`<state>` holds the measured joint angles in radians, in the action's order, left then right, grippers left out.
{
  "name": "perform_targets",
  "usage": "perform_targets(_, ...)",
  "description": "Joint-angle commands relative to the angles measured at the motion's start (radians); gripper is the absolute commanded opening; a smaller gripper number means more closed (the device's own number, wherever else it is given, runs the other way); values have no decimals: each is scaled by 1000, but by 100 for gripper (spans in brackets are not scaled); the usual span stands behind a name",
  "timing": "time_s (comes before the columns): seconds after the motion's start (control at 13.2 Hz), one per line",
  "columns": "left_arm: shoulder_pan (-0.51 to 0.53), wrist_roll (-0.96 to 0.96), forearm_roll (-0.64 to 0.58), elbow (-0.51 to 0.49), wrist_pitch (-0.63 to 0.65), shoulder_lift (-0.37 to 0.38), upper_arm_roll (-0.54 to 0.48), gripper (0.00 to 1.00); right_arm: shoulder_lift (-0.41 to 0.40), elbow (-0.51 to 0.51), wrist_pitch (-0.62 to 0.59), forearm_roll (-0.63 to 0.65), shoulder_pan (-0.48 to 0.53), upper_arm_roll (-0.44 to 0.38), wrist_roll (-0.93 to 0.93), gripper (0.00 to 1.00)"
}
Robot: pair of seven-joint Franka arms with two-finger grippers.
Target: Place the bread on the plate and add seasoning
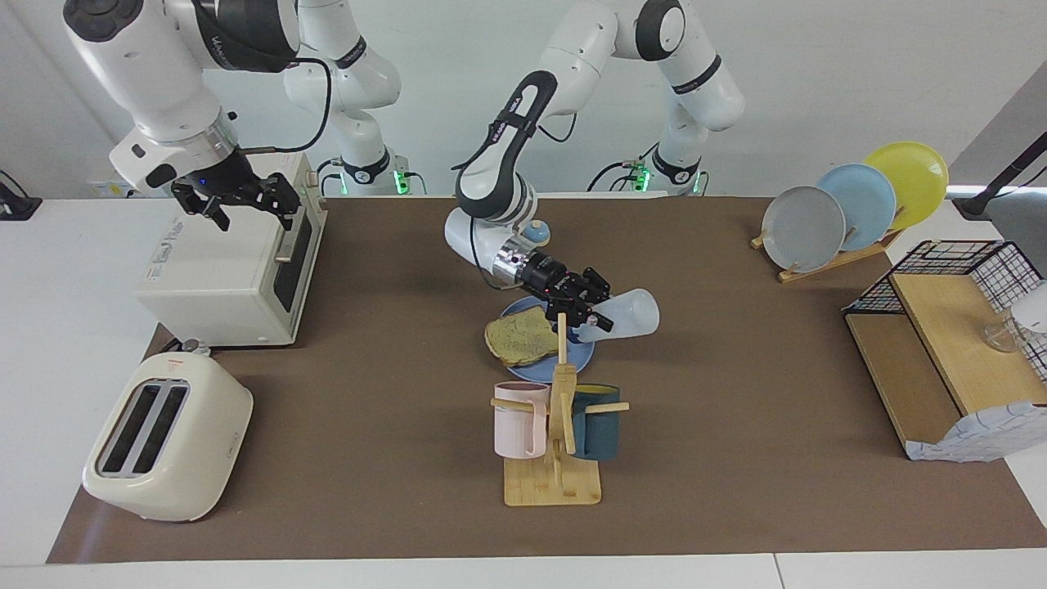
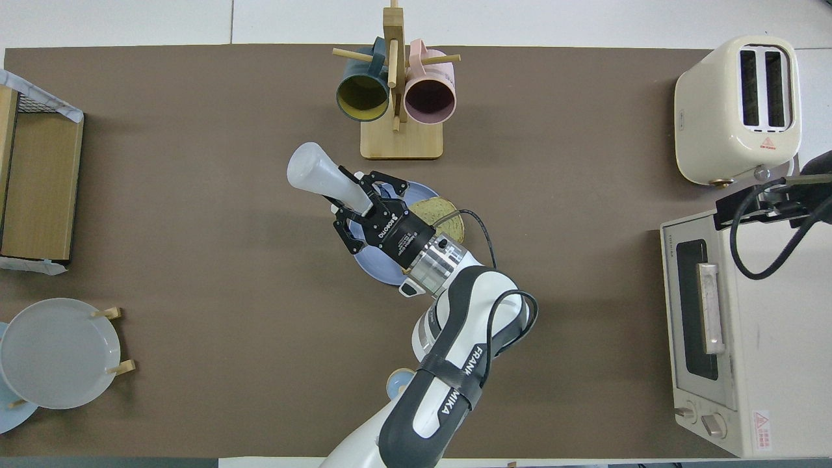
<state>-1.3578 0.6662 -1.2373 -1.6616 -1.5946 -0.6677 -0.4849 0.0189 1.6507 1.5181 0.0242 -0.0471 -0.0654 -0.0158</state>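
The bread (image 1: 518, 339) (image 2: 448, 213) lies flat on the light blue plate (image 1: 582, 357) (image 2: 372, 268) at the middle of the table. My left gripper (image 1: 595, 317) (image 2: 359, 196) hangs over the plate, shut on the neck of the seasoning (image 1: 628, 313) (image 2: 315, 172). That whitish bottle is tipped on its side, its wide base pointing toward the left arm's end of the table and its cap end hidden in the fingers. Over the toaster oven (image 1: 221, 270) my right gripper (image 1: 239, 203) (image 2: 757, 201) waits, open and holding nothing.
A wooden mug rack (image 1: 554, 446) (image 2: 398, 97) with a pink and a teal mug stands just farther from the robots than the plate. A cream toaster (image 1: 168, 438), a rack of upright plates (image 1: 851, 204), a wooden shelf with a wire basket (image 1: 949, 343) and a small bell (image 1: 536, 232) surround the middle.
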Motion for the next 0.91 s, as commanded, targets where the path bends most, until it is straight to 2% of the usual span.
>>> perform_targets(0.0, -30, 3, 25, 10, 25, -12, -14, 0, 19, 23, 19, 0, 4, 2, -24, 100)
perform_targets(0.53, 83, 1, -34, 10, -53, -20, -17, 0, 19, 23, 19, 0, 6, 1, -26, 100)
perform_targets(0.83, 65, 3, -19, 13, -54, -20, -15, 0, 19, 23, 17, -1, 6, 1, -24, 100)
